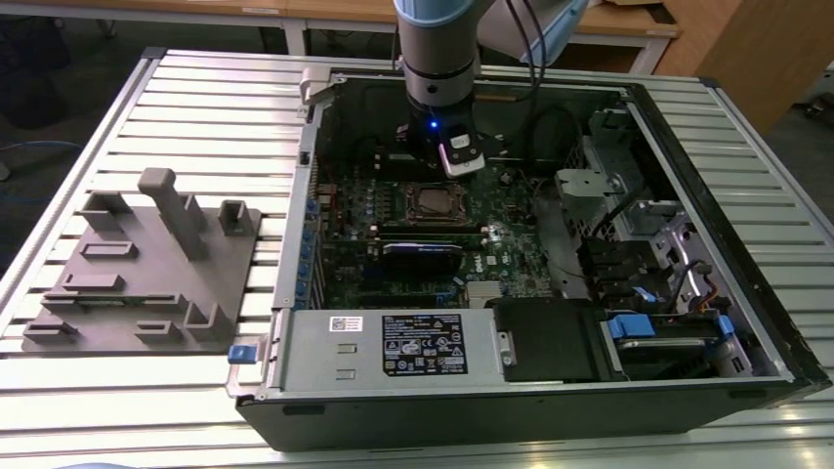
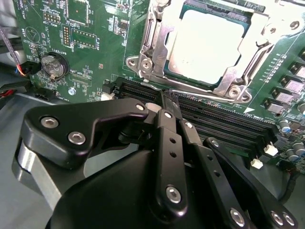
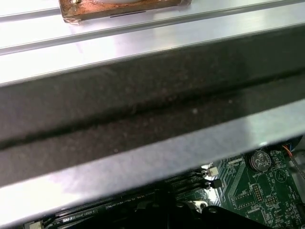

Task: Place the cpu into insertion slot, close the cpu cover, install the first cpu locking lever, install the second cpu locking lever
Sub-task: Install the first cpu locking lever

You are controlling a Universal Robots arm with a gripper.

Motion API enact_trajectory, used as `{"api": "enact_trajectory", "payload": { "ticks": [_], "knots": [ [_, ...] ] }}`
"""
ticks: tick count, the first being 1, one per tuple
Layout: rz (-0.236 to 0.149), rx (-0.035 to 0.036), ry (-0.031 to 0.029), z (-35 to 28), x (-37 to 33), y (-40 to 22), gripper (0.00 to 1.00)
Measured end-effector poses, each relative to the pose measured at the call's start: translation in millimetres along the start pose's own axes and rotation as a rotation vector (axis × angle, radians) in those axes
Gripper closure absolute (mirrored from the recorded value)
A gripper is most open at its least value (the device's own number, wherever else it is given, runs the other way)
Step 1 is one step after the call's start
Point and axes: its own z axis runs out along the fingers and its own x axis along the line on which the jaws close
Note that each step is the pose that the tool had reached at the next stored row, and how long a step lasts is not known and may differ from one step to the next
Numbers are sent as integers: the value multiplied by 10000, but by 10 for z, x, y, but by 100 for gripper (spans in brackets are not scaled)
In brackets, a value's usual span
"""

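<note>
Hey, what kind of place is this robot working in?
Most likely a robotics lab or workshop bench for computer assembly. An open desktop computer case lies on a slatted metal table, a grey fixture block with holders sits beside it, and wooden desks stand behind.

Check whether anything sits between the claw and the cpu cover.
Nothing visible does. In the second wrist view the claw hangs above the memory slots, just beside the cpu cover, which lies flat over the cpu. The gap between them is clear.
</note>
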Motion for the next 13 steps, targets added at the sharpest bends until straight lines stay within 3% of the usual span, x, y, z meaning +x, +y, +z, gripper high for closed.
{"api": "enact_trajectory", "payload": {
  "ticks": [13],
  "knots": [
    [-3, 17, -5, 3, -12, 0, 90]
  ]
}}
